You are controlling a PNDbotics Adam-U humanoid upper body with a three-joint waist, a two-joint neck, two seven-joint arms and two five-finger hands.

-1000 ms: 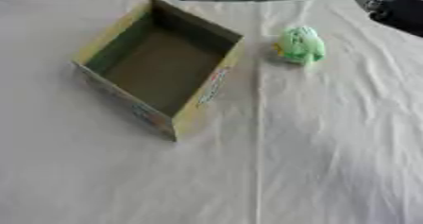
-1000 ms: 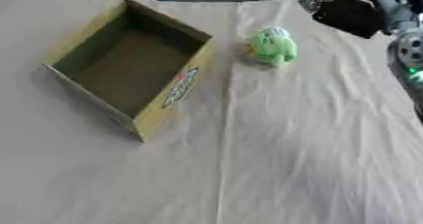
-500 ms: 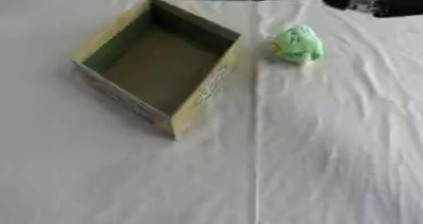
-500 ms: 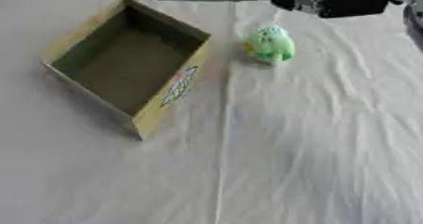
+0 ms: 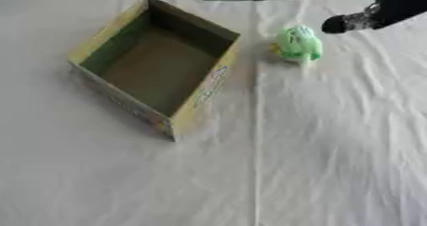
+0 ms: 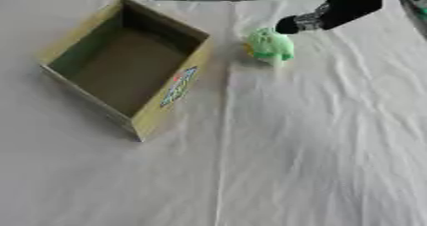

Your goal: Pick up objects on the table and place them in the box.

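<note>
A white cloth covers the surface (image 5: 333, 163), creased in long folds, with one straight seam running from 12 to 6 o'clock just right of centre.

The box (image 5: 158, 65) sits at about 10 o'clock of the scene, open at the top and turned so that one corner points toward 6 o'clock. Its outer walls are yellowish, its inside dark olive and brown, and nothing shows within it. A coloured label runs along the outer wall that faces 4 o'clock.

The toy (image 6: 269, 46), a small soft green thing with a paler patch and a bit of yellow at its left edge, lies on the cloth at about 1 o'clock, to the 3 o'clock side of the box's far right corner and apart from it. It rests on the cloth, untouched.

The right hand (image 6: 333, 11) enters from the 1 o'clock corner, black with a silver band near its tip. Its rounded dark end hangs just beside the toy, at the toy's 1 o'clock side; it is well above the level of the toy. Only this narrow dark part shows, so I cannot tell whether the hand is wide or narrow.
</note>
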